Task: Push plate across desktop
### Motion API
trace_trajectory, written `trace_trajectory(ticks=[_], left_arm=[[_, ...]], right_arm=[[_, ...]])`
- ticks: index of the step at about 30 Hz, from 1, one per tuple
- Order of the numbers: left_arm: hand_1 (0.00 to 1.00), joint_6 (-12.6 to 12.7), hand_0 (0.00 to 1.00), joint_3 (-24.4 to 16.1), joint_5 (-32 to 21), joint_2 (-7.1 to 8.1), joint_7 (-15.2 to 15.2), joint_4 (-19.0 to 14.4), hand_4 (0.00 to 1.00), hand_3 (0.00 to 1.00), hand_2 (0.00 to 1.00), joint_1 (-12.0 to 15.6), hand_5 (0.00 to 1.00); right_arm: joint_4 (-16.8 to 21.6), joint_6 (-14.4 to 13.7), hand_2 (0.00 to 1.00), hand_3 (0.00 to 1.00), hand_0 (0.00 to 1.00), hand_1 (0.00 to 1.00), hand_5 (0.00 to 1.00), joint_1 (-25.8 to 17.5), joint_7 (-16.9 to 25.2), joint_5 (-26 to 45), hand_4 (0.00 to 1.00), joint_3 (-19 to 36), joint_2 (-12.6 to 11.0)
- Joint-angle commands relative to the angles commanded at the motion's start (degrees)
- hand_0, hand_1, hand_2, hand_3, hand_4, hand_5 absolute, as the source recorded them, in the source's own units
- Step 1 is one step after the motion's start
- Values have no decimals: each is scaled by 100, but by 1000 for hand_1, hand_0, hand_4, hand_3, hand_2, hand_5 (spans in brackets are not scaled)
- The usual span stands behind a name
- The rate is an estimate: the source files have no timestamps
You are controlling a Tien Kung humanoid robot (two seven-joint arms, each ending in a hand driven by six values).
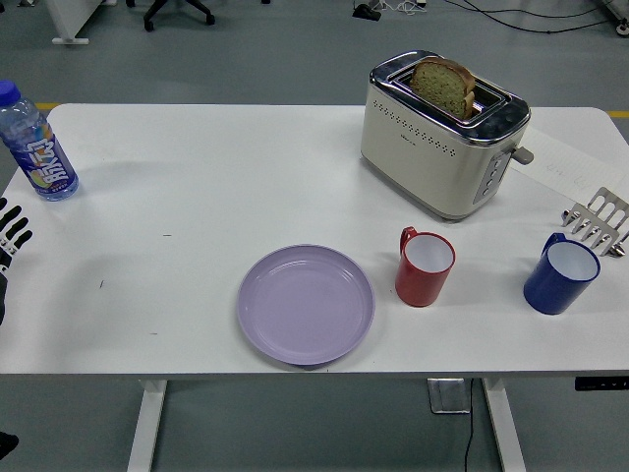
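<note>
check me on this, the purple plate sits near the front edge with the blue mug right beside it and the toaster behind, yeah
Not quite. In the head view the mug right beside the purple plate is the red mug, not the blue one. The blue mug stands farther right, apart from the plate. The rest holds: the plate sits near the table's front edge and the toaster stands behind.

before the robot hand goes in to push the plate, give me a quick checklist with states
1. Plate flat on the table, near the front edge: ok.
2. Left robot hand in view, at the left edge, fingers spread, holding nothing: ok.
3. Hand touching the plate: not ok, far to its left.
4. Path from hand to plate free; bottle stands behind the hand: ok.
5. Room to the plate's right: not ok, red mug stands close beside it.
6. Right hand position: cannot tell, out of view.
</note>
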Motion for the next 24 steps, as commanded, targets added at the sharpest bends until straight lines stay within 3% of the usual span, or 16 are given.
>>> trace_trajectory(ticks=[10,15,24], left_arm=[[867,127,838,27,56,-284,-70,-220,488,850,878,304,998],[874,369,838,52,79,-493,-223,-368,489,863,889,430,998],[880,545,848,55,132,-787,-336,-571,489,861,901,525,998]], right_arm=[[0,9,651,616,605,547,354,7,-4,14,142,-5,-18],[0,16,651,616,604,547,355,0,-6,-7,141,11,-24],[0,14,651,616,604,547,354,-3,-5,-14,141,21,-37]])
